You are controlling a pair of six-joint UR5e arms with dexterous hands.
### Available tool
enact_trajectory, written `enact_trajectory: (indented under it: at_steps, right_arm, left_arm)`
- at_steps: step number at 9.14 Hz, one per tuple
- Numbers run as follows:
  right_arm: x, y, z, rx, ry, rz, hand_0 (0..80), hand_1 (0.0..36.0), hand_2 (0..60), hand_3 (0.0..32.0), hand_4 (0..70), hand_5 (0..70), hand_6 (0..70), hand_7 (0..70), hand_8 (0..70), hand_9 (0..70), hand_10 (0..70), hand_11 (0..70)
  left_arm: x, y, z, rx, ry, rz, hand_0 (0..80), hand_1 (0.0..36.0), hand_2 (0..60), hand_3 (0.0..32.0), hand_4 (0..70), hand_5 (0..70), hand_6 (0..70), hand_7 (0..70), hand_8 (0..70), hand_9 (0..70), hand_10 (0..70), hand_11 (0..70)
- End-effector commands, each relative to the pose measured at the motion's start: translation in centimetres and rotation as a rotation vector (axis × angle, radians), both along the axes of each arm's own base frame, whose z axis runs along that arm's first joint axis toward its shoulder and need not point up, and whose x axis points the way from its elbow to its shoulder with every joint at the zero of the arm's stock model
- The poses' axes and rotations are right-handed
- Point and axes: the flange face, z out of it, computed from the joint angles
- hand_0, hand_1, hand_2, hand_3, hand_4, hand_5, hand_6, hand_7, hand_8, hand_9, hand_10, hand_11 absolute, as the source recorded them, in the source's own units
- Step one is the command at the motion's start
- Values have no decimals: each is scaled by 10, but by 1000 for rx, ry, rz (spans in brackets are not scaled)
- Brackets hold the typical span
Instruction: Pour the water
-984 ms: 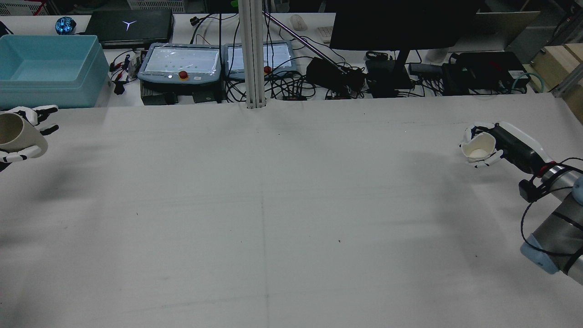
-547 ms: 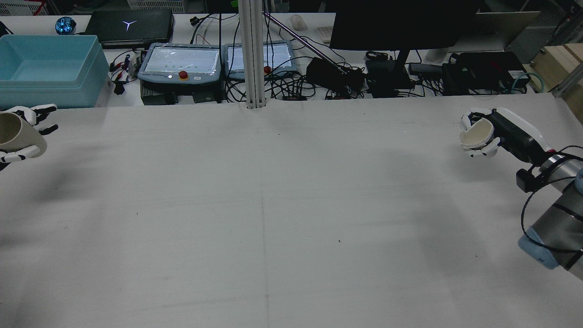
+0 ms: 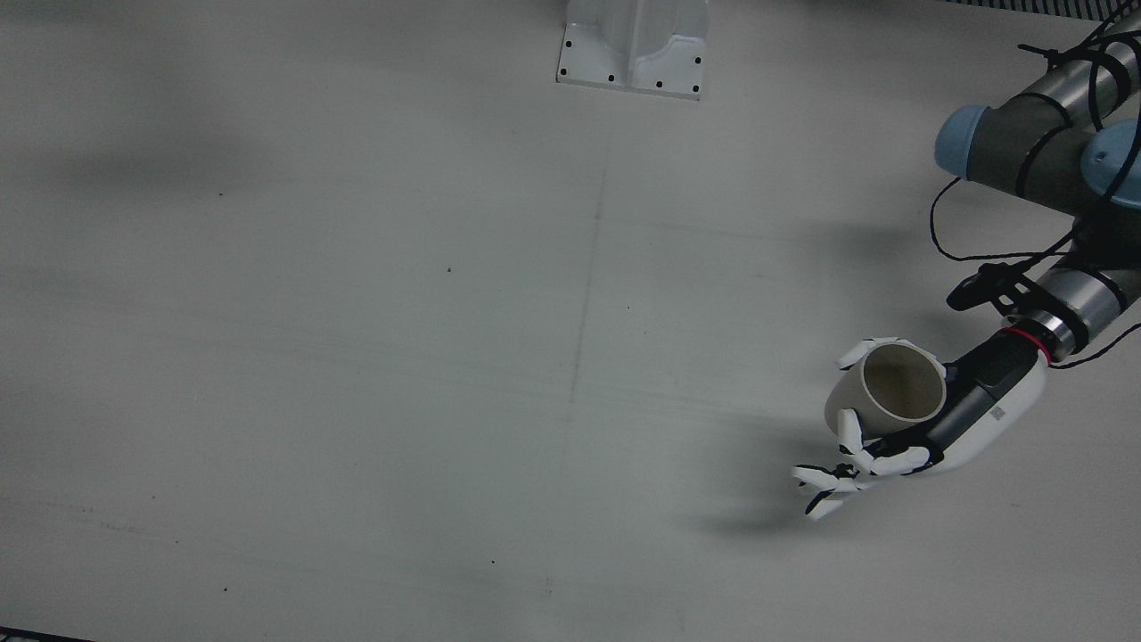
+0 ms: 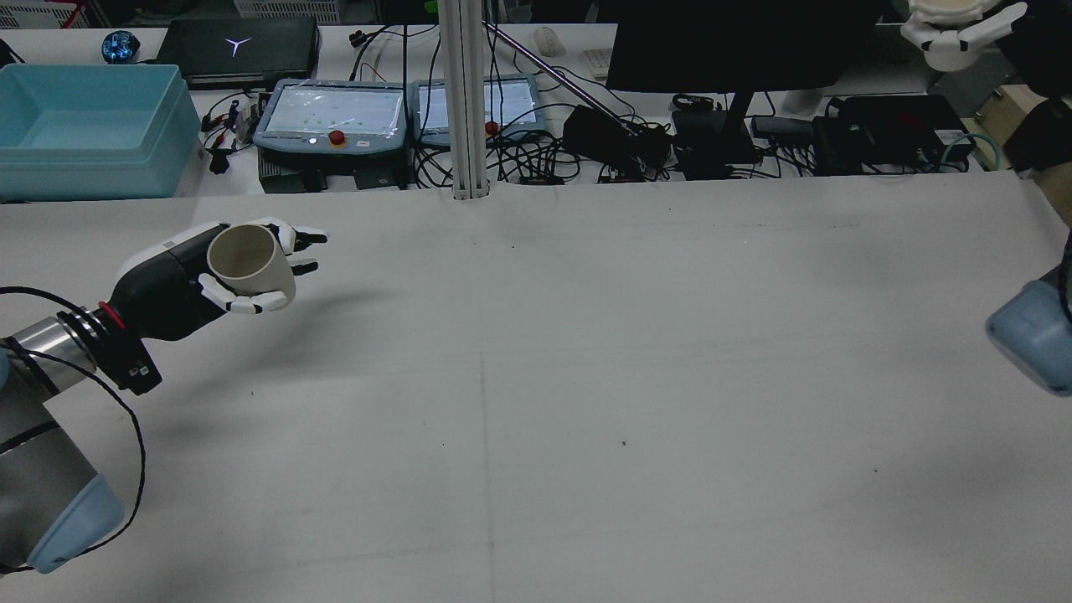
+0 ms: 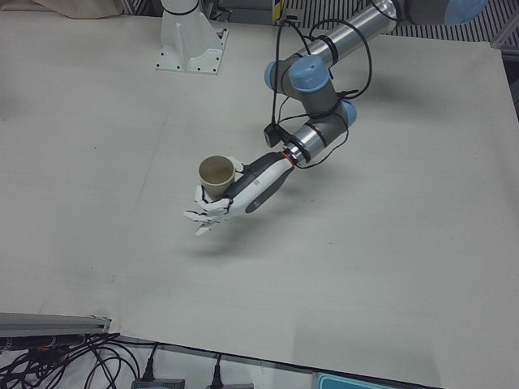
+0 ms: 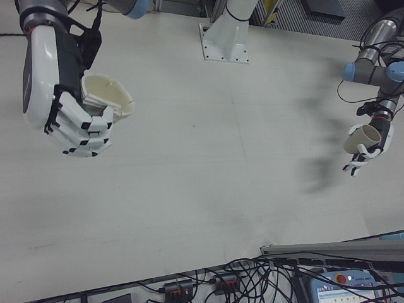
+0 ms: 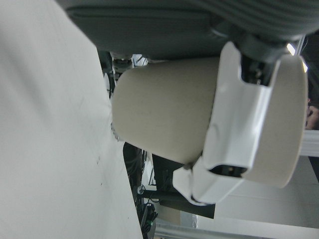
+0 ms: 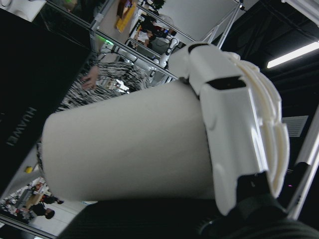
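Observation:
My left hand (image 4: 172,280) is shut on a beige cup (image 4: 251,264) and holds it above the left part of the table, mouth tilted up. In the front view the same hand (image 3: 967,415) and cup (image 3: 891,388) are low on the right, and the cup looks empty. My right hand (image 4: 963,38) is raised high at the far right, shut on a white cup (image 4: 945,7). Close to the right-front camera, this hand (image 6: 53,88) grips the white cup (image 6: 107,95), whose rim is squeezed out of round. I cannot see what is inside it.
The white table (image 4: 536,377) is bare between the arms. Behind its far edge are a light-blue bin (image 4: 88,126), two teach pendants (image 4: 335,117), a metal post (image 4: 465,100), a monitor (image 4: 737,42) and cables. An arm pedestal (image 3: 635,45) stands at the front view's top.
My left hand carried the beige cup from the left edge in toward the table. My right hand lifted the white cup from just above the table to high at the right.

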Motion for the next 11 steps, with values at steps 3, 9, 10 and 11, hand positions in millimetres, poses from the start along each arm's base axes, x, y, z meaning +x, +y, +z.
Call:
enact_trajectory:
  at_steps: [3, 9, 10, 11]
  right_arm:
    - [-121, 36, -174, 208, 447, 173, 800, 360, 479, 0, 388, 700, 552, 700, 379, 501, 311, 485]
    - [-316, 119, -210, 110, 779, 338, 800, 360, 500, 0, 337, 700, 427, 581, 306, 418, 266, 431]
    - [-325, 119, -202, 105, 801, 329, 800, 360, 510, 0, 323, 700, 413, 556, 301, 412, 270, 436]
    - [-326, 118, -194, 96, 818, 326, 800, 360, 506, 0, 315, 700, 409, 547, 300, 411, 277, 445]
  left_arm:
    - [183, 42, -153, 51, 43, 236, 800, 360, 600, 0, 597, 700, 162, 253, 51, 55, 58, 121]
    - [210, 39, -241, 71, 107, 213, 800, 360, 600, 0, 620, 700, 175, 267, 57, 62, 61, 125]
    - [207, 39, -245, 73, 118, 214, 800, 360, 600, 0, 616, 700, 174, 266, 56, 61, 61, 125]
    - [203, 39, -249, 74, 132, 214, 800, 360, 600, 0, 625, 700, 175, 268, 57, 62, 60, 124]
